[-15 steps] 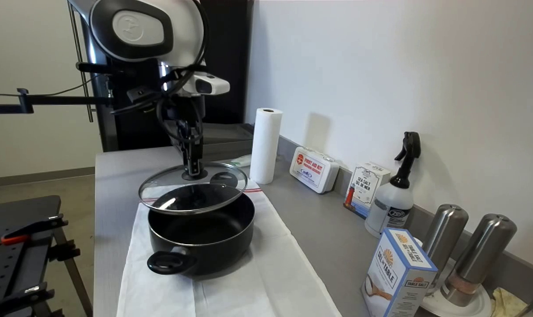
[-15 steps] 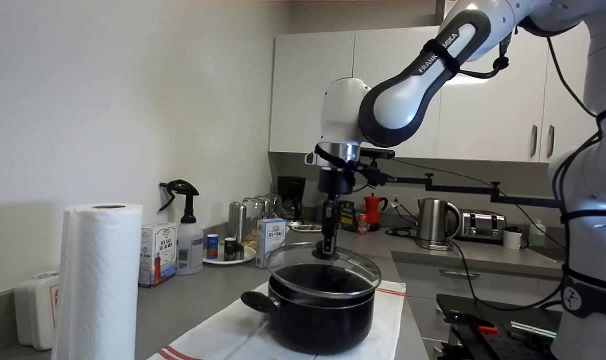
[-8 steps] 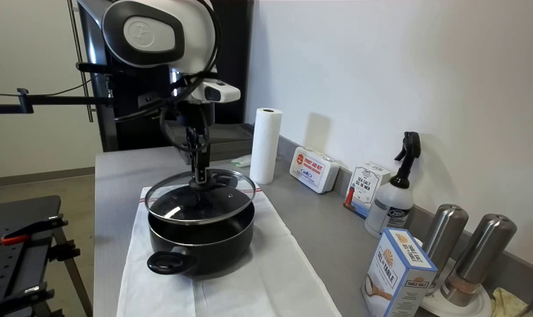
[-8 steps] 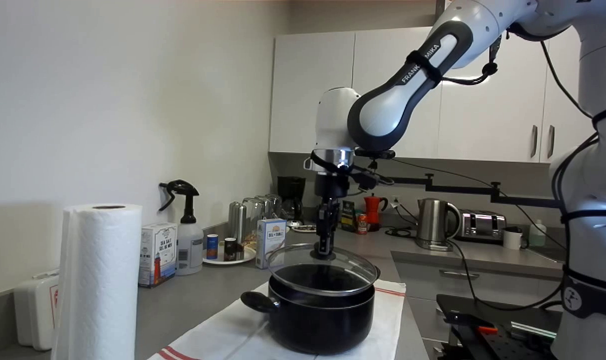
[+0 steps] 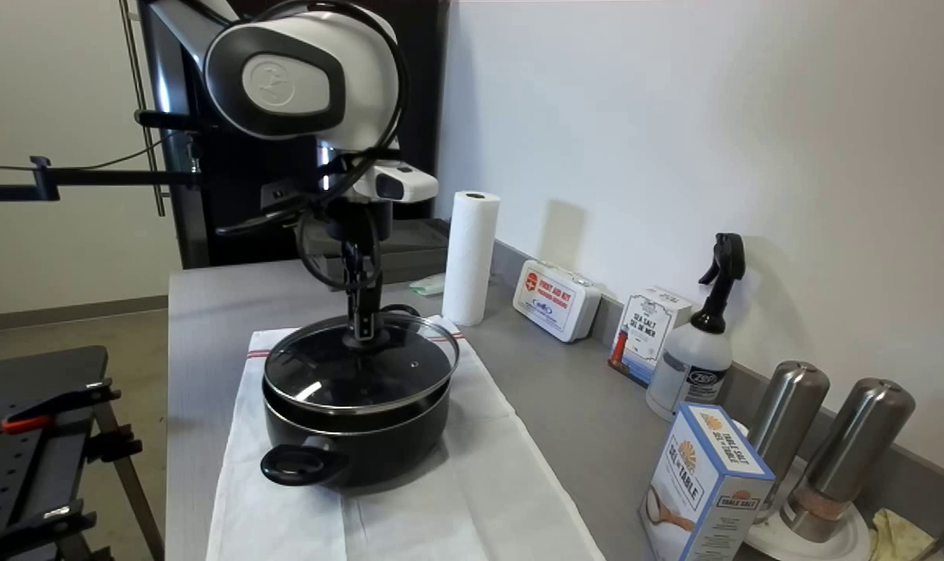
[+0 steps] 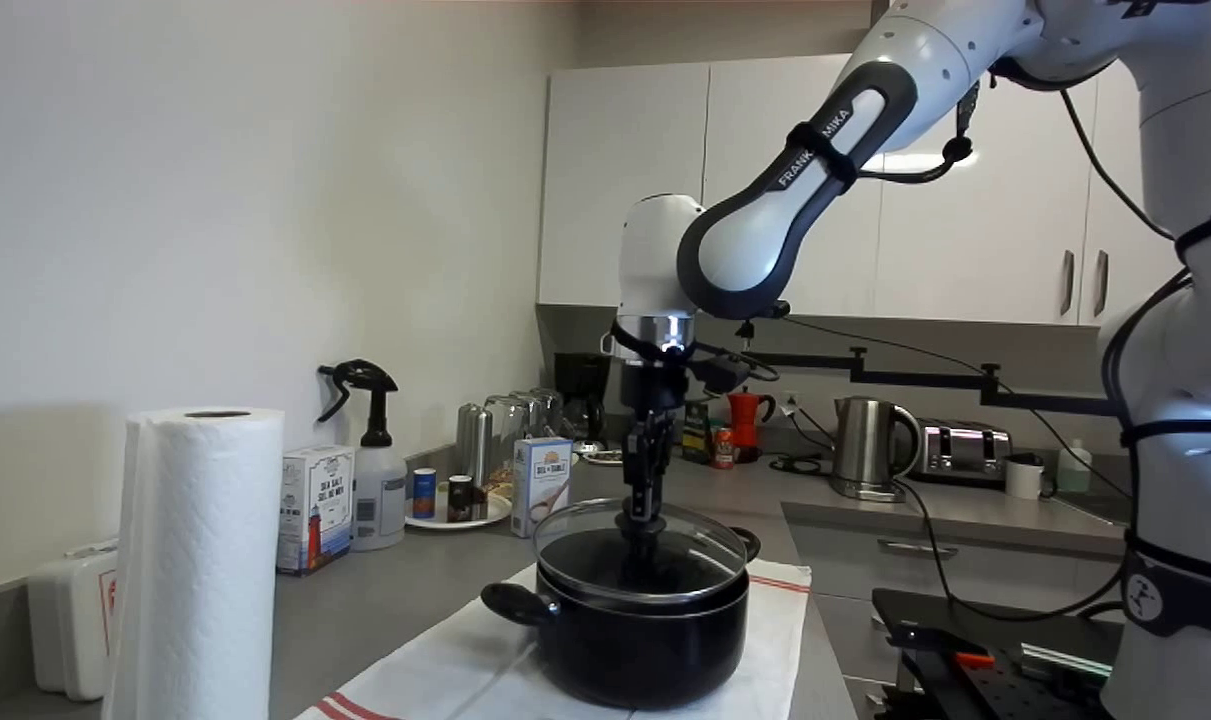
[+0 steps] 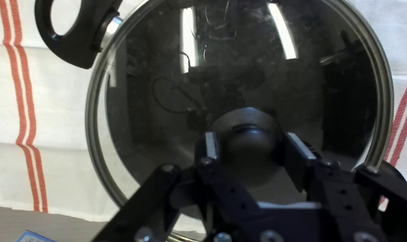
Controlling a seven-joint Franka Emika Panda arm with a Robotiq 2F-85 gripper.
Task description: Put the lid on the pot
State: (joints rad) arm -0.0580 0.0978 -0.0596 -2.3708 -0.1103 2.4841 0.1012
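The see-through lid (image 5: 397, 380) with its metal rim is right over the black pot (image 5: 378, 456). In an exterior view the lid (image 6: 585, 555) sits just above the pot (image 6: 645, 655), with a narrow dark gap between the rims. My gripper (image 5: 365, 331) points down and is shut on the lid's dark knob; the gripper (image 6: 642, 515) shows the same there. In the wrist view the knob is between the fingers of the gripper (image 7: 249, 148), and the lid (image 7: 243, 87) covers most of the pot, leaving a pot handle (image 7: 80, 40) visible. The pot's inside is mostly hidden.
A white towel (image 5: 472, 483) with red stripes lies under the pot. A paper towel roll (image 5: 470, 261), first aid kit (image 5: 556, 300), sea salt box (image 5: 649, 335), spray bottle (image 5: 691, 362), table salt box (image 5: 705, 487) and steel mills (image 5: 846, 460) stand along the wall.
My gripper has lowered the lid toward the pot and moved it slightly forward, so it covers more of the opening. The lid has become more level. The pot has stayed in place.
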